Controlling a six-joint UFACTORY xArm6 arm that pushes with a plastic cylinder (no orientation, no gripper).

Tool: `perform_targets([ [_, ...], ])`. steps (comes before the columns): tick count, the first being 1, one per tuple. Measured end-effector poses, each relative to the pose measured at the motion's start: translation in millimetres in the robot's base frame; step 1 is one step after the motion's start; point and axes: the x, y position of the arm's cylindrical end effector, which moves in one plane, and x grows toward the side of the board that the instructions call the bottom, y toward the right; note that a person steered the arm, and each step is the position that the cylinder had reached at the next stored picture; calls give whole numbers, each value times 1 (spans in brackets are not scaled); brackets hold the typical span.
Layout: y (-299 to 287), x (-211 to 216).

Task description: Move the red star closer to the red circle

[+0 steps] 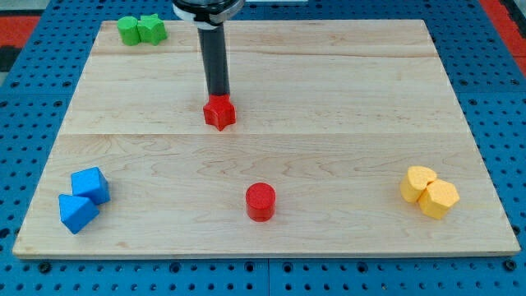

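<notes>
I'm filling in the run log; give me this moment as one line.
tip: at top edge of red star | red circle: below, apart | step: push not finished

Counter (329,82) was a pale wood board w/ visible grain, made of planks joined by horizontal seams. It sat on a blue perforated base (16,164) w/ rows of small holes, showing past all counter edges. Red surface (16,20) beyond the top-left and top-right corners. Light was even; soft shadows only.
</notes>
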Motion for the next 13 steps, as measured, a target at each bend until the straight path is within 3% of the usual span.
perform_targets([
  [8,19,132],
  [13,3,155],
])
